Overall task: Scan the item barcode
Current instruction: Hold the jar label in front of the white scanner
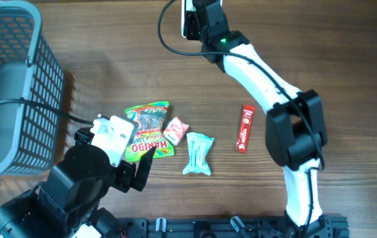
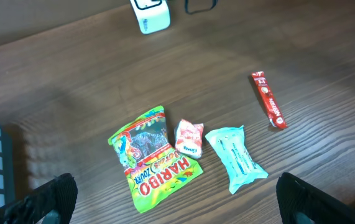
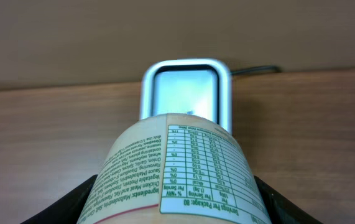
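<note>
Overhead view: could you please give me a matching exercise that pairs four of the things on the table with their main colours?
Things:
1. candy bag
2. stick packet
3. wrapped pack
4. basket

Colours:
A. red
B. grey
C. bright green
D. light turquoise

Pairs: 1-C, 2-A, 3-D, 4-B

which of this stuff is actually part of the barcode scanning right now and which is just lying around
In use:
- labelled canister, held up to the scanner
- scanner

Lying about:
- Haribo bag
- red-and-white packet
- teal packet
- red stick pack
- basket
</note>
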